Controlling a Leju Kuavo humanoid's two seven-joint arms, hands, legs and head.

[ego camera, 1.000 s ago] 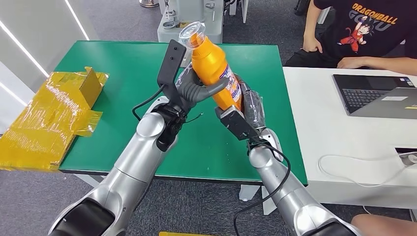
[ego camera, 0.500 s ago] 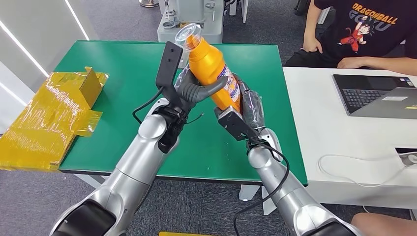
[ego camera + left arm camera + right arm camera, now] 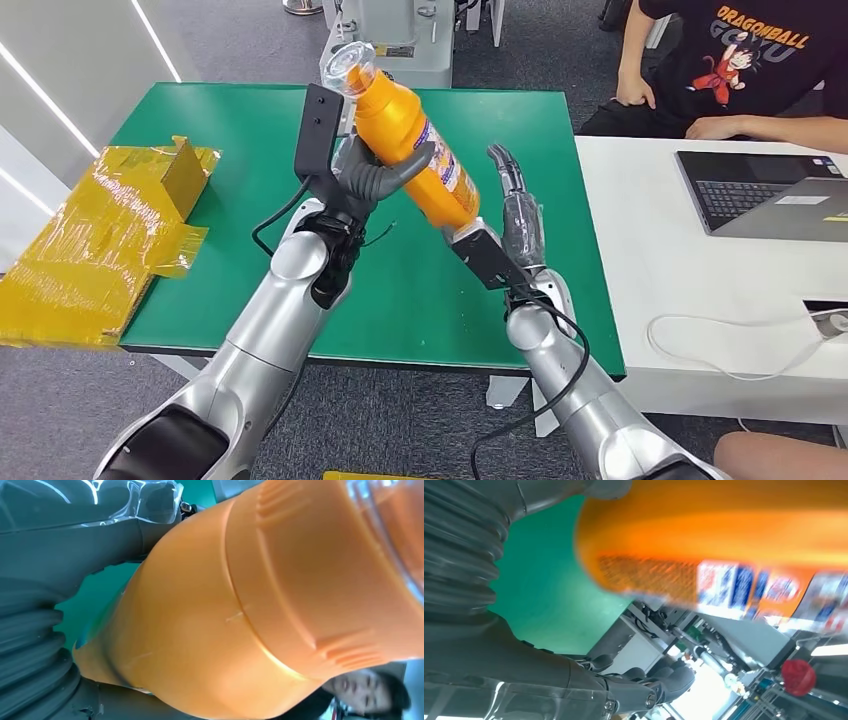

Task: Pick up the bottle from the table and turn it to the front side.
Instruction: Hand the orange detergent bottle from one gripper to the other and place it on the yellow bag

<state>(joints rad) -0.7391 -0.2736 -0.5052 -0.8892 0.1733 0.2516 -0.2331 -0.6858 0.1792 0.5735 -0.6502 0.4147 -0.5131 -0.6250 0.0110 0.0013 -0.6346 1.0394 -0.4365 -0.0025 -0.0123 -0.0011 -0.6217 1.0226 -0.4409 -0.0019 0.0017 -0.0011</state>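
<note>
While the orange bottle (image 3: 412, 148) tilts in the air above the green table (image 3: 230, 140), the head view shows the left hand (image 3: 372, 178) wrapped around its middle and the right hand (image 3: 515, 205) beside it, fingers extended, holding nothing. The left wrist view shows the bottle's orange shoulder (image 3: 240, 610) close up. The right wrist view shows its blurred label (image 3: 724, 582) apart from the dark fingers (image 3: 644, 687).

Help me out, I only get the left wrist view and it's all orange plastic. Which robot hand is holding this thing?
Observer: The left robot hand grips the orange plastic bottle around its upper body.
Operator: And the other one?
Observer: The right robot hand sits beside the bottle's base, fingers straight, not gripping it.
Operator: Is it standing on something?
Observer: No, it hangs tilted above the green table, clear cap uppermost.
</note>
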